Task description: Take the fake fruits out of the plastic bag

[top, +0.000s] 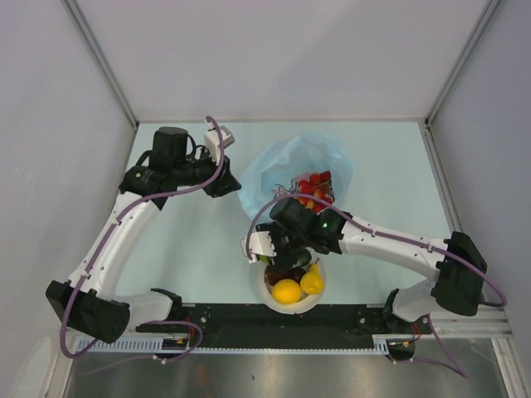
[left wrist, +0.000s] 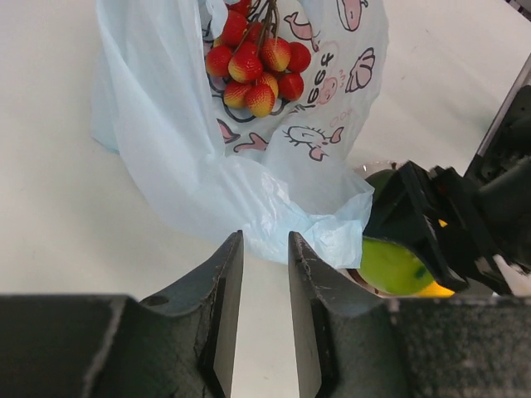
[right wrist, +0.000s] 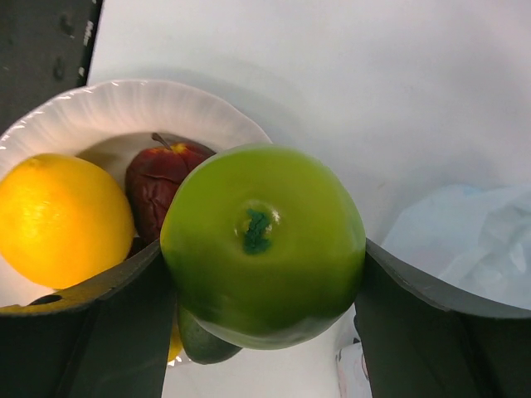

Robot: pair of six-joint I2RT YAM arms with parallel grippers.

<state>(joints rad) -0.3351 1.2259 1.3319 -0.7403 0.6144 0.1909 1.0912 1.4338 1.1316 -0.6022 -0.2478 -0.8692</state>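
My right gripper [right wrist: 264, 278] is shut on the green apple [right wrist: 264, 240] and holds it just above the white bowl [right wrist: 124, 95]. In the bowl lie a yellow lemon [right wrist: 58, 220], a dark red round fruit [right wrist: 158, 186] and a dark green avocado [right wrist: 203, 344]. The light-blue plastic bag [top: 294, 166] lies beyond the bowl with the bunch of red grapes [top: 314, 189] in its mouth. My left gripper [left wrist: 265, 249] hovers open by a narrow gap, nothing between its fingers, just short of the bag's [left wrist: 182, 149] left edge. The grapes [left wrist: 257, 62] show inside.
The bowl [top: 267, 292] sits at the table's near edge, against the black rail [top: 357, 325] between the arm bases. Grey walls enclose the table on three sides. The right arm [top: 390, 240] stretches across the table's right half.
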